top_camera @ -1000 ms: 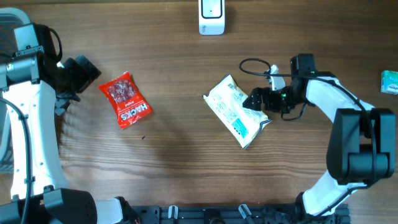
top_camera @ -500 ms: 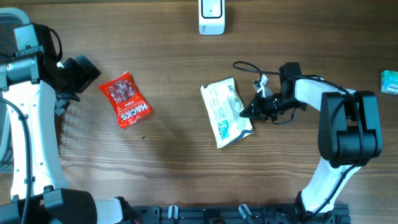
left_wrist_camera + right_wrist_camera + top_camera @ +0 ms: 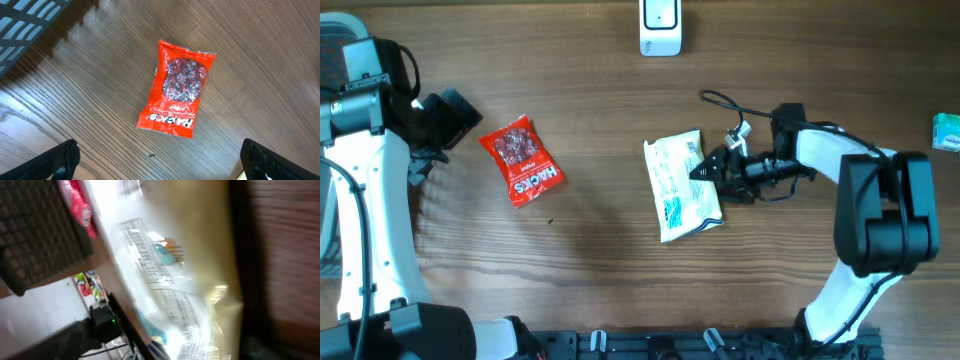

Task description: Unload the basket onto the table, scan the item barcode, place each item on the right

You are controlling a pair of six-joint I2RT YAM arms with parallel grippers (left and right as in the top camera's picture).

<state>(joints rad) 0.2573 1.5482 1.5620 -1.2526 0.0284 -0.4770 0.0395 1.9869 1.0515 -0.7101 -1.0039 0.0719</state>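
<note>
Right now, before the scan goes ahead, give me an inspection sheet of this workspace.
Surface: wooden table, no spills seen.
Job's things: white packet flat at centre; white device, likely the scanner, at far edge.
Clutter: red candy bag left; teal item at right edge.
End effectors: left end effector open, empty; right end effector at packet's right edge, opening unclear.
Cables: black cable looping beside right arm.
Surroundings: grey slatted basket on table's left side.
</note>
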